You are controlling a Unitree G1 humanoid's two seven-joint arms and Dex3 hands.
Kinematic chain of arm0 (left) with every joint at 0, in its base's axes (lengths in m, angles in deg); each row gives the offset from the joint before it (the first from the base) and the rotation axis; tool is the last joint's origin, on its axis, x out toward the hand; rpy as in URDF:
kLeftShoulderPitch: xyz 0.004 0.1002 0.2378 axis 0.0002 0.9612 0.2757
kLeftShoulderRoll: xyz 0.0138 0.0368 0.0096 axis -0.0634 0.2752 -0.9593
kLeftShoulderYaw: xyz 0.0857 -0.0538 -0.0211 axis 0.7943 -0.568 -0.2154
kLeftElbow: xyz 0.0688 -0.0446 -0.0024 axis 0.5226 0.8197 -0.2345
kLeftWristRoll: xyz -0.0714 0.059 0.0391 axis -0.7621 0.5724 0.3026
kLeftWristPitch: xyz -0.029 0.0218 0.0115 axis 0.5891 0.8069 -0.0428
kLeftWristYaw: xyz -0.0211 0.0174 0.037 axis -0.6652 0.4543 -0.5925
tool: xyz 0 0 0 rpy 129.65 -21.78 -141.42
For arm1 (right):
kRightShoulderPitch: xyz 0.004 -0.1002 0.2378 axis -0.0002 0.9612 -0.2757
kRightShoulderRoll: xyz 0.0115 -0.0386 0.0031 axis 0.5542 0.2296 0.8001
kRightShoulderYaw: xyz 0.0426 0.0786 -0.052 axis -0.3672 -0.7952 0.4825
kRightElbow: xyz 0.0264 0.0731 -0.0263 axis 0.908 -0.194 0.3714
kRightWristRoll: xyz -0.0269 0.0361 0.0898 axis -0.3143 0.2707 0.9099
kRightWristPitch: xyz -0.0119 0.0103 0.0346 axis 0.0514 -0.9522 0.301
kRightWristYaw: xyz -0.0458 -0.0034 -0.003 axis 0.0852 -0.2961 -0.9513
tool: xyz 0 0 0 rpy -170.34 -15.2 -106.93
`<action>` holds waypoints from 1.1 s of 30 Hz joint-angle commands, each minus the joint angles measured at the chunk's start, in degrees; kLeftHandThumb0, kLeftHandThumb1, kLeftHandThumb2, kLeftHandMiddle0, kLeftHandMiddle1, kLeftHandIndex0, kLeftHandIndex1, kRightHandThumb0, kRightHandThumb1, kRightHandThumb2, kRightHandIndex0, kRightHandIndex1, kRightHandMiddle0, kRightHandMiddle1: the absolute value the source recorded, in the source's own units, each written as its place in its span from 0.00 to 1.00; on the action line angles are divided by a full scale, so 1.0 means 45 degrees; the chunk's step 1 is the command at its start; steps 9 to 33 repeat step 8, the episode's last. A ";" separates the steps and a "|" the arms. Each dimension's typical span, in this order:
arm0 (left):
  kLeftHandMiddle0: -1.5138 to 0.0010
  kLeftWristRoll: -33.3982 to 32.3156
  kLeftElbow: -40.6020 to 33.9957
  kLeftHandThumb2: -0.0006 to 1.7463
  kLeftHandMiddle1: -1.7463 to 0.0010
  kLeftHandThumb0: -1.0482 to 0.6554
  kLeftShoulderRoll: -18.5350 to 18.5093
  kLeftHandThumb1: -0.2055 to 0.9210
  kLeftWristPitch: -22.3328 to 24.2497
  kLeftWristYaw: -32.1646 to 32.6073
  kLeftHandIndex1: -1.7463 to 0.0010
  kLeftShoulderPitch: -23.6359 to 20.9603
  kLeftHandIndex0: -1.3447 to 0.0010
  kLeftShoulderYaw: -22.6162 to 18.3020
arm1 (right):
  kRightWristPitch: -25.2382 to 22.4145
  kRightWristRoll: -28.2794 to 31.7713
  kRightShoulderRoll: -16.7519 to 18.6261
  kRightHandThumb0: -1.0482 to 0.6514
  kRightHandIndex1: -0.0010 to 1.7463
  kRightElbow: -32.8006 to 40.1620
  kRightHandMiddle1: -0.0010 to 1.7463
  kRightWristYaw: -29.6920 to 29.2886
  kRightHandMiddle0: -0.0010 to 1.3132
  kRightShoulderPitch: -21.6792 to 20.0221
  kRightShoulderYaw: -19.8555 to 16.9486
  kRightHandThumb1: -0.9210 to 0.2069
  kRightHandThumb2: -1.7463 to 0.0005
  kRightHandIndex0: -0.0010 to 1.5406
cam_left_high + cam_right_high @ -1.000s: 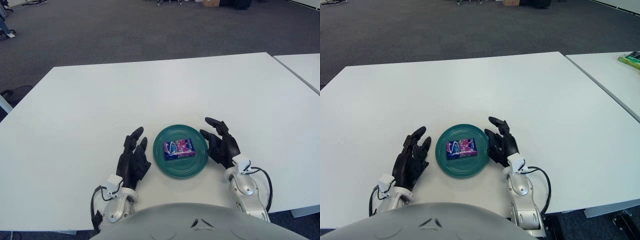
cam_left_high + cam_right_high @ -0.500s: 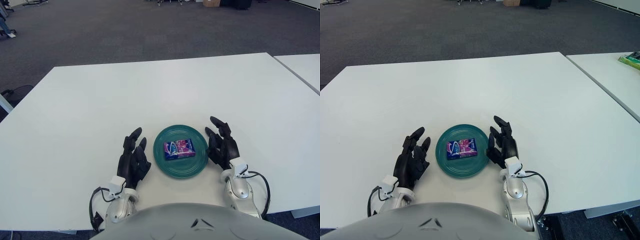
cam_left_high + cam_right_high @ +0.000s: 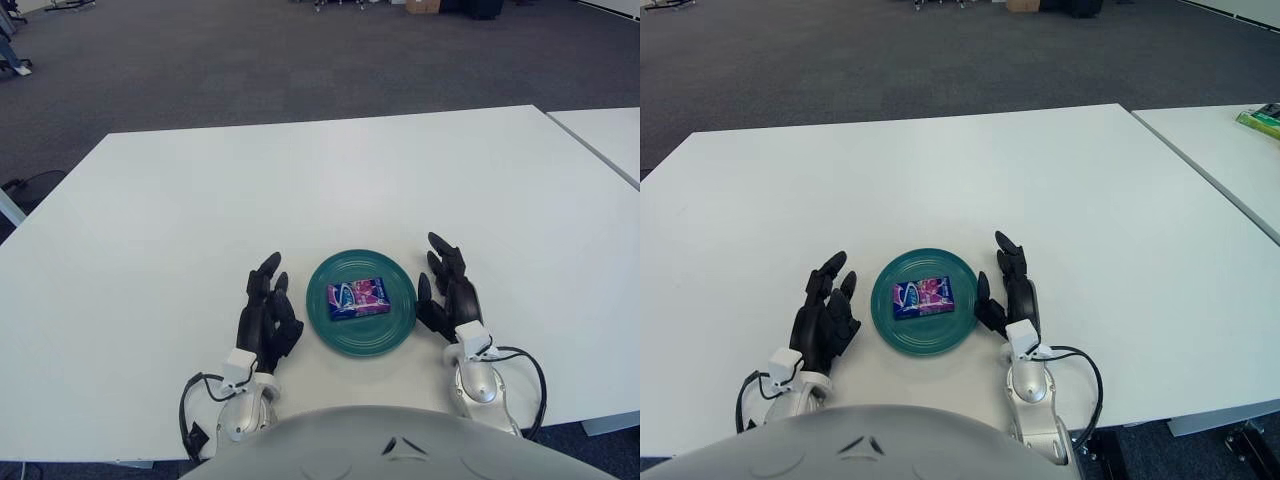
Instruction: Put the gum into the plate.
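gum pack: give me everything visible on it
The gum pack is a small flat rectangular box, blue and purple-pink with a white logo, lying face up, slightly skewed, near the middle of the teal plate. Only the plate touches it; the left hand and right hand flank the plate, neither touching the pack.

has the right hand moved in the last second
Yes. The right hand has turned slightly away from the teal plate, its fingers now pointing more straight ahead instead of leaning over the rim. The gum lies in the plate.
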 commanded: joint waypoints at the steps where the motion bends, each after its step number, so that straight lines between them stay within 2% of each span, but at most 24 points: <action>1: 0.90 -0.0086 0.0070 0.54 1.00 0.05 0.0115 1.00 0.0173 0.0047 0.78 -0.0160 1.00 -0.0011 | -0.0610 -0.0151 -0.0417 0.21 0.00 -0.0068 0.18 0.0363 0.00 0.0473 0.0080 0.00 0.44 0.09; 8: 0.92 -0.0160 -0.0010 0.53 1.00 0.05 0.0018 1.00 0.0194 -0.0044 0.82 -0.0149 1.00 0.0059 | -0.0936 0.0175 -0.0440 0.24 0.00 0.0267 0.15 0.0918 0.00 0.0564 0.0043 0.00 0.42 0.07; 33: 0.92 -0.0160 -0.0010 0.53 1.00 0.05 0.0018 1.00 0.0194 -0.0044 0.82 -0.0149 1.00 0.0059 | -0.0936 0.0175 -0.0440 0.24 0.00 0.0267 0.15 0.0918 0.00 0.0564 0.0043 0.00 0.42 0.07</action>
